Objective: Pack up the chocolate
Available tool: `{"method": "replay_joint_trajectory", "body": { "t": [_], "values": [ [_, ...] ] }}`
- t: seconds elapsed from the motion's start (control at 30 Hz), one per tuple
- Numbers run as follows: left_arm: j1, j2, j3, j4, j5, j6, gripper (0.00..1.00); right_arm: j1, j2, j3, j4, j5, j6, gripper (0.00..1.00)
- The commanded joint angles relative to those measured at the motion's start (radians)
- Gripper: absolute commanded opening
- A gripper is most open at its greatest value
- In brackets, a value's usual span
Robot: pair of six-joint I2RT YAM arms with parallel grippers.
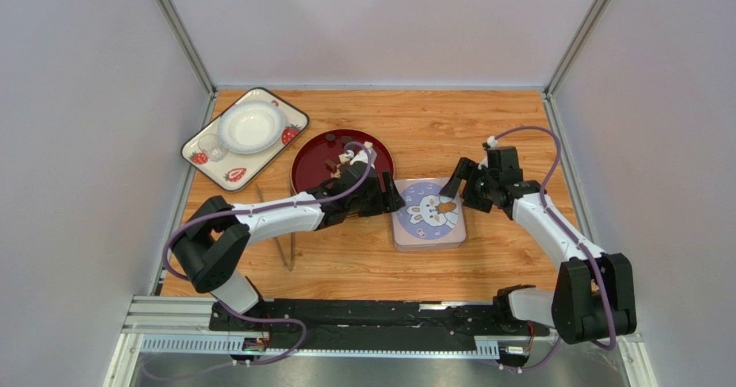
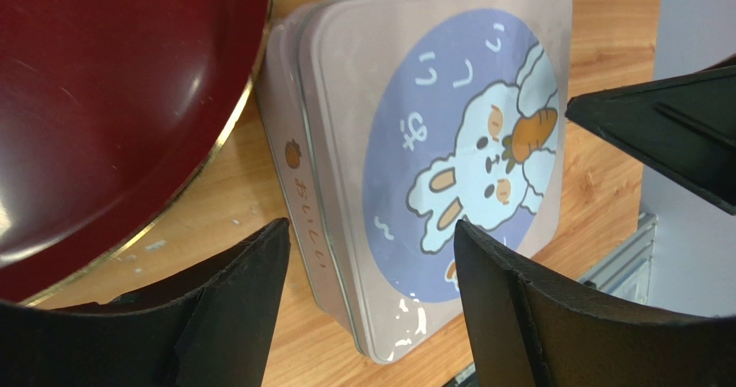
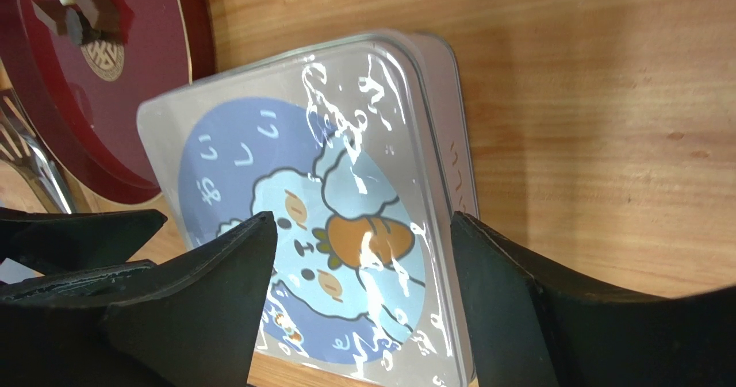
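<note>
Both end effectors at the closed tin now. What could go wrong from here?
1. The left end effector and right end effector crowd the same tin from opposite sides, both open; they might collide over it.
2. The lid looks glossy with film; a grip may slip, or lift the whole tin.
3. The red plate lies close beside the tin; a shove could jolt the chocolate.

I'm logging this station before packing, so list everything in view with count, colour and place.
chocolate: several pieces, dark brown, milk brown and cream-white, on the plate
plate: one, dark red, left of the tin
tin: one, grey, bunny lid shut, centre
tray: one, white with strawberries, far left
bowl: one, white, on the tray
cup: one, clear, on the tray
utensil: one, silvery, near side of the plate
left gripper: one, black, open, at tin's left edge
right gripper: one, black, open, at tin's right edge
</note>
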Motion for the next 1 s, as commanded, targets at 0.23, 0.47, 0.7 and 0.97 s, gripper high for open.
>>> {"method": "replay_joint_trajectory", "body": {
  "t": [0.23,0.47,0.7,0.97],
  "values": [
    [0.088,0.083,0.141,-0.01,0.03,0.097,0.74,-0.059,0.144,0.134,0.074,-0.031,-0.025,0.63],
    [0.102,0.158,0.182,-0.017,0.058,0.116,0.66,-0.074,0.232,0.141,0.123,-0.059,-0.024,0.47],
    [0.122,0.222,0.219,-0.055,0.082,0.134,0.52,-0.077,0.308,0.163,0.136,-0.082,-0.028,0.44],
    [0.128,0.277,0.24,-0.089,0.122,0.131,0.3,-0.077,0.399,0.166,0.099,-0.068,-0.002,0.4]
  ]
}}
